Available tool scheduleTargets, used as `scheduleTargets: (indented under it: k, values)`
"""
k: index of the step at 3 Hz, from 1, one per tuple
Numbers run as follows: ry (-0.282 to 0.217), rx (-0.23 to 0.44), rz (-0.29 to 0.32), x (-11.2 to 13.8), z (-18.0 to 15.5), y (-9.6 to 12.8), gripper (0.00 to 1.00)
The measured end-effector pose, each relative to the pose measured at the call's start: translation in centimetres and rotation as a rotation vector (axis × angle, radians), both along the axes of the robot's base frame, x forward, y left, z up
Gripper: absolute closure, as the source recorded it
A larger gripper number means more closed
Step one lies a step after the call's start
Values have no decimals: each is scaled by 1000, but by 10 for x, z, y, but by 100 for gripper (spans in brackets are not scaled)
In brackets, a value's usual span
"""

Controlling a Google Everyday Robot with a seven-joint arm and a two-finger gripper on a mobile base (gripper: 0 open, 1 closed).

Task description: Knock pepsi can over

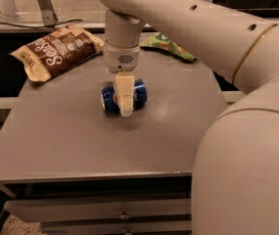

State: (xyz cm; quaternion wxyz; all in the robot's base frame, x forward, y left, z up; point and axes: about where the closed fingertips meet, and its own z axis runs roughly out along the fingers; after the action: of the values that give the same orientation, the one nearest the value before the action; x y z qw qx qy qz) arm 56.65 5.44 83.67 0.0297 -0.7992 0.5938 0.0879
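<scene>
The pepsi can (pixel 109 99) is dark blue with a silver end and lies on its side near the middle of the grey table (pixel 80 141). Its silver end points left. My gripper (pixel 125 104) hangs straight down from the white arm and is right at the can. Its cream tip crosses in front of the can's middle and hides part of it.
A brown chip bag (pixel 56 50) lies at the table's back left. A green snack bag (pixel 171 45) lies at the back right, partly behind my arm. The large white arm (pixel 246 146) fills the right side. Drawers (pixel 122 213) sit under the table's front edge.
</scene>
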Motion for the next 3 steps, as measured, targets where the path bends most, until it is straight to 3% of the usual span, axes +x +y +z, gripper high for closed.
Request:
scheduleTargets:
  k: [2,3]
  values:
    - [-13,1,-22,-1,0,-3,0]
    - [-44,54,-91,2,12,-15,0]
